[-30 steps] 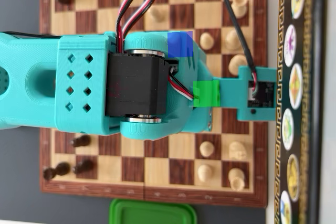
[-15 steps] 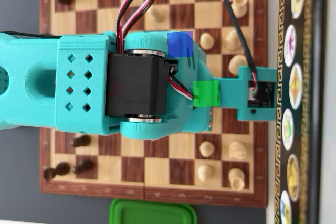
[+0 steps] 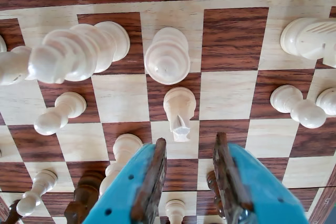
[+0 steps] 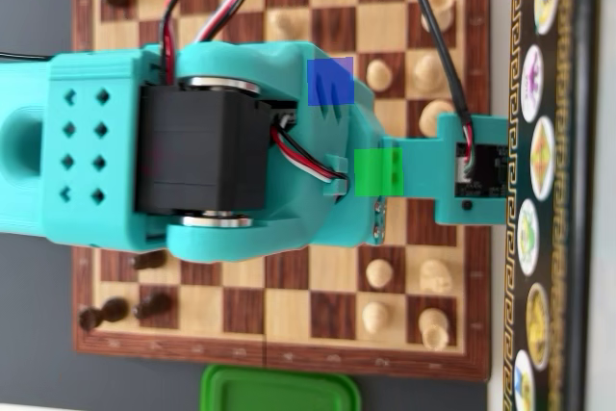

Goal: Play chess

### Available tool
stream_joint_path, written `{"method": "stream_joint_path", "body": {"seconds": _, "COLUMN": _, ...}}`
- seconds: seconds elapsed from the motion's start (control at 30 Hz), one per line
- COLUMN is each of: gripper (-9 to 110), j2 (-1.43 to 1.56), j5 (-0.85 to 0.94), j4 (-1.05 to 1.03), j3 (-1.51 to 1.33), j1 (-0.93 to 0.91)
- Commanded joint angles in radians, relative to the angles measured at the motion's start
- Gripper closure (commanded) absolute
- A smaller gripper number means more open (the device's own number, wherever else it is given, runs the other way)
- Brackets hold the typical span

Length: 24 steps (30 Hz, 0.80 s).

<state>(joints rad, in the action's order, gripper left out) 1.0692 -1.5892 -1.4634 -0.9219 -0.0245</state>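
The wooden chessboard point(image 3: 231, 45) lies flat, dark and pale squares alternating. Pale pieces stand near its lettered edge; one pale pawn point(image 3: 179, 109) stands upright on a dark square, a taller pale piece point(image 3: 167, 56) just behind it.

A dark grey table point(image 4: 38, 353) is seen in the overhead view, its matte surface showing along the left side and the bottom of the picture. At the right edge a dark strip point(image 4: 568, 190) with a gold key-pattern border is laid lengthwise, and a row of pale oval medallions is printed on it. Beyond that strip a narrow band of pale surface point(image 4: 602, 238) is visible. At the bottom edge a green plastic lid point(image 4: 279, 390) with rounded corners is partly cut off by the frame. The scene is evenly lit, and no hard shadows are cast on the table.
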Motion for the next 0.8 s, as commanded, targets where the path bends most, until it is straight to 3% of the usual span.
{"method": "stream_joint_path", "body": {"seconds": 0.0, "gripper": 87, "j2": 0.104, "j5": 0.008, "j4": -0.002, "j3": -0.025, "j1": -0.008}}
{"method": "stream_joint_path", "body": {"seconds": 0.77, "gripper": 87, "j2": 0.750, "j5": 0.003, "j4": 0.008, "j3": -0.583, "j1": -0.058}}
